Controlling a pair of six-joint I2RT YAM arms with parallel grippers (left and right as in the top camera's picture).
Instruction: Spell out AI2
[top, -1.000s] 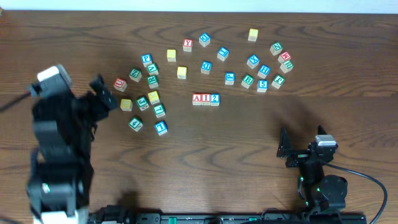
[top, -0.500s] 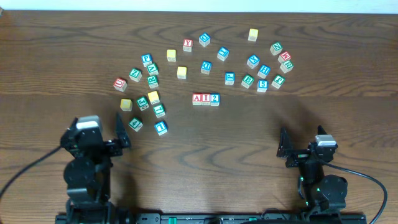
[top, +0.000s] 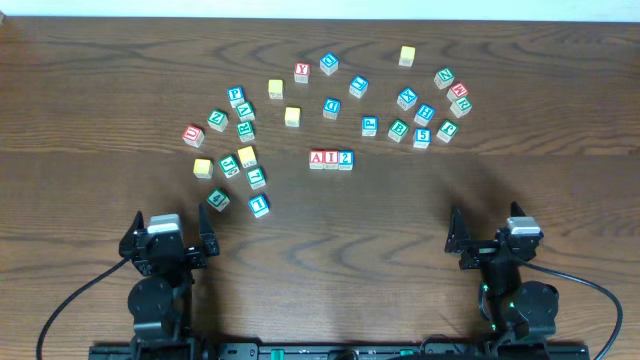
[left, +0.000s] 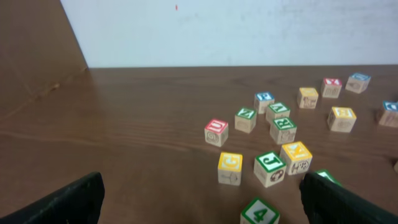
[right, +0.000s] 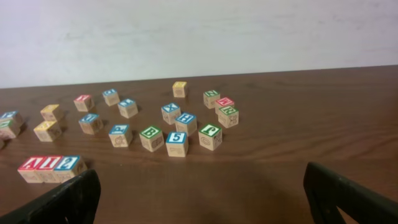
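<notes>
A lab-style tabletop setup: bare wooden table (top: 400, 230), plain white wall (right: 199, 31), cabled robot arms.

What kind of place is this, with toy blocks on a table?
Probably a robotics lab or test bench: a left arm and right arm sit at the edge of a dark wooden table, alphabet blocks lie scattered on it, and a bare white wall stands behind.

Left gripper (left: 202, 202): fingers (left: 68, 199) sit at the bottom corners, spread wide, with nothing between them. The wooden surface (left: 124, 124) carries scattered lettered blocks. Red U block (left: 216, 132) is leftmost. Yellow C block (left: 229, 168) stands near green J block (left: 270, 168). Green 4 block (left: 259, 213) is nearest the camera.
</notes>
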